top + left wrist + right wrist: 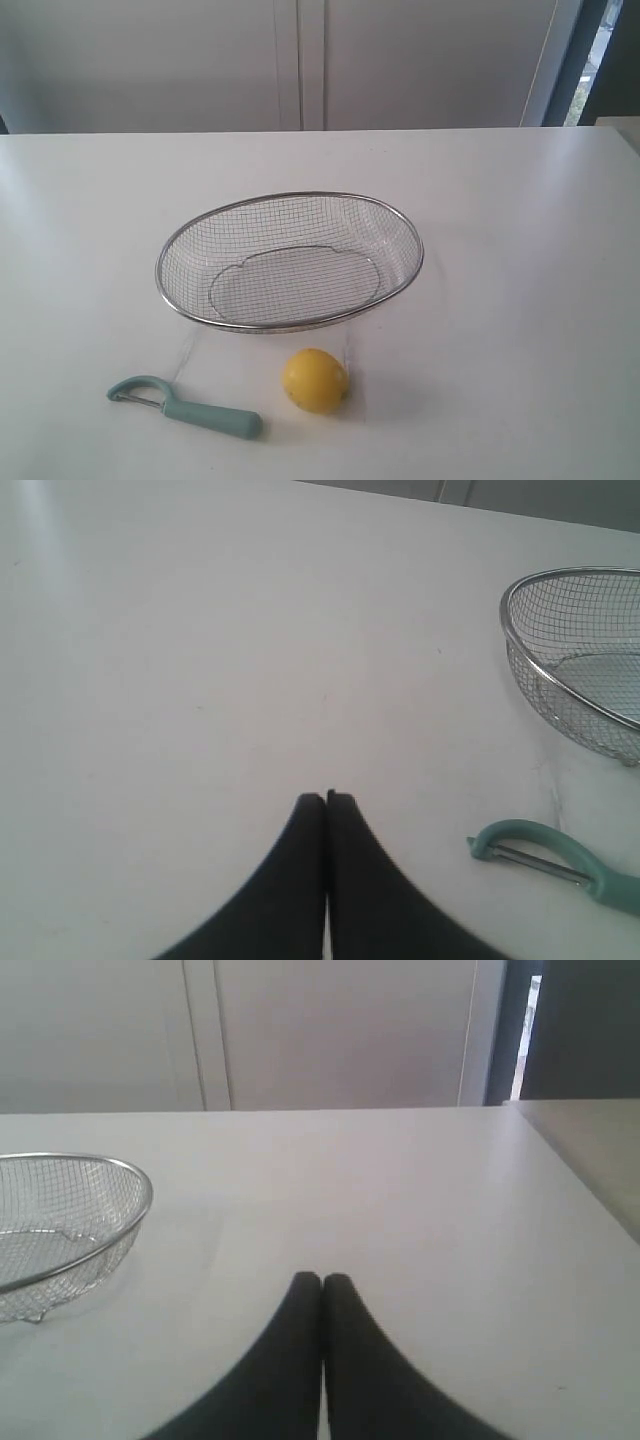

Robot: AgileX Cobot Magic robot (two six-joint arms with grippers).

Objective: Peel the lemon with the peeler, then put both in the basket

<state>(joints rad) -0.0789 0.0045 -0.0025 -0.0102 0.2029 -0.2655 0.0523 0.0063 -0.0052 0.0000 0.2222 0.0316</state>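
Right now nothing is held. The left end effector [327, 798] has its two black fingers pressed tight together with nothing between them, and the right end effector [322, 1280] is just the same. Both hang over the bare white tabletop [520, 300].

The peeler [550, 858] lies flat off to one side of the left end effector, near it but not touching. The basket [185, 270] sits farther out on that same side, and well apart from the right end effector. The lemon [314, 380] rests by the peeler's handle end, near the basket. Neither wrist view shows it.

No peeling has begun. The lemon is round and smooth, so I think a bump could send it rolling away. The peeler lies low and flat, so fingers that come down pressed together would only knock it and make it slide. The basket is close to the lemon, so a careless reach could hit its rim.
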